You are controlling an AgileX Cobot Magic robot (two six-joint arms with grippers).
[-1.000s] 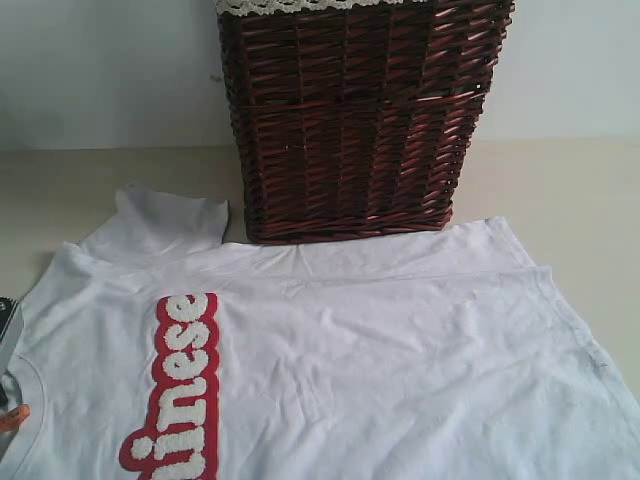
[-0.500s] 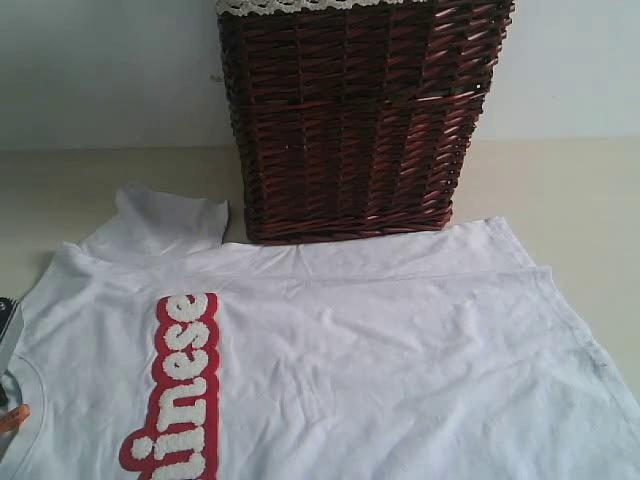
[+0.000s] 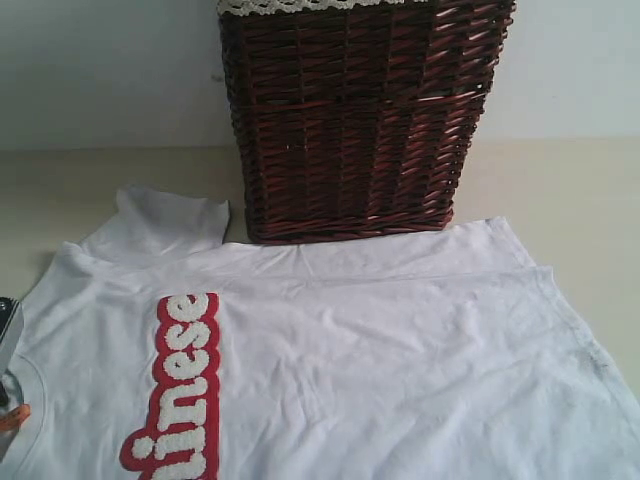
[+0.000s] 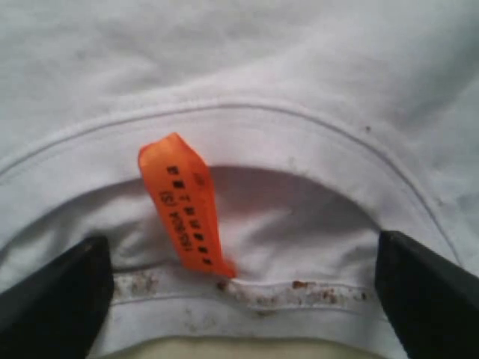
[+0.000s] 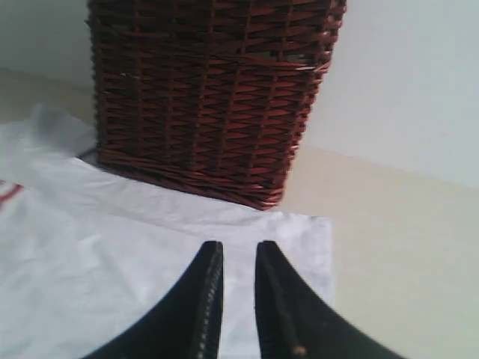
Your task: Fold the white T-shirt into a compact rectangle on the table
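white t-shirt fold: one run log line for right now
white T-shirt spread, unfolded on table | left hand open at collar, orange tag | right hand nearly shut, empty

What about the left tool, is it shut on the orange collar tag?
No: the left tool has its fingers wide apart, and the orange collar tag stands free between them, touching neither.
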